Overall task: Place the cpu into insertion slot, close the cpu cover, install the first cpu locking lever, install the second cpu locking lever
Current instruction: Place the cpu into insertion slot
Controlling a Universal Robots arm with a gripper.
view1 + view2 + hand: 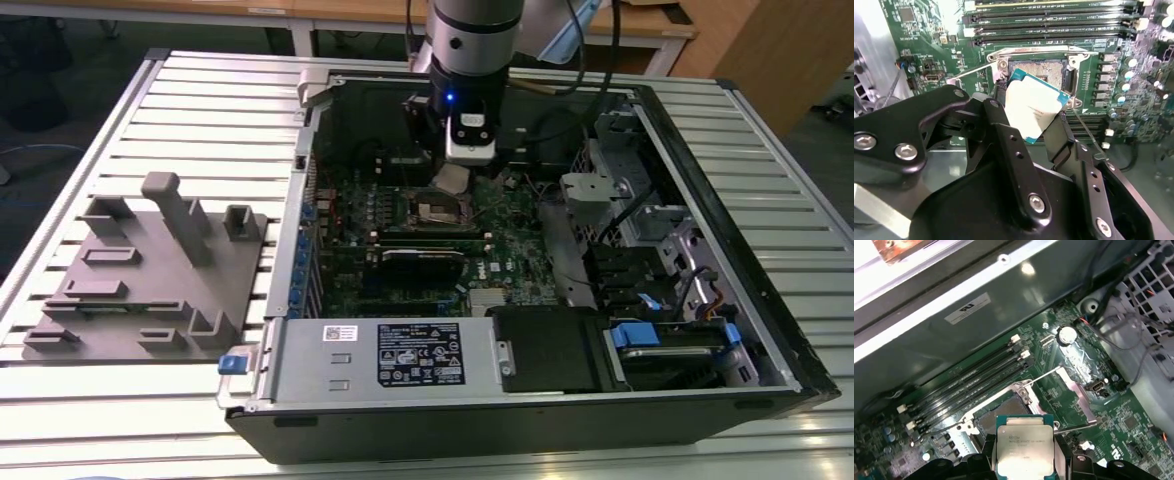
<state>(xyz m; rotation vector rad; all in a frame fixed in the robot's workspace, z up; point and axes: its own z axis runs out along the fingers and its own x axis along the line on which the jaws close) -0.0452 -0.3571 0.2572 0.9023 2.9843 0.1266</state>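
Ribbed pale-metal slats of the counter (200,110) are carrying an open black computer tower case (534,430) lying on its side. A grey moulded fixture block (147,280) is sitting just beside it on the exterior view's left. Nearest the camera in that view, a grey metal power supply box with white labels (414,355) is running along the case's front edge, and a blue plastic tab (235,362) is sticking out at its corner. Beyond the box, a green motherboard (514,265) is lying flat inside the case.

Over the board's middle, the arm's black two-fingered tool (454,176) is hanging downward, clenched on a small flat square cpu with a dull silver-tan metal top (454,181). In both wrist views the tool (1031,112) (1025,462) is gripping the cpu (1034,107) (1025,447) by opposite edges. One black finger (1009,145) is pressing against its side, and the chip is hanging in the air, clear of the board.

Just past the chip, a small square insertion slot with a pale gold contact field and dark metal rim (437,207) (1046,72) (1004,415) is lying uncovered. A thin grey metal cpu cover frame (1076,390) is standing swung open at the slot's side, and thin silver wire levers (1034,50) are lying along its edges.

Farther on, long black memory slots (1054,20) (969,380) are running side by side. Beyond them the case's dark inner wall is showing a white sticker (968,307). Past the counter, wooden furniture (360,10) is standing in the background.
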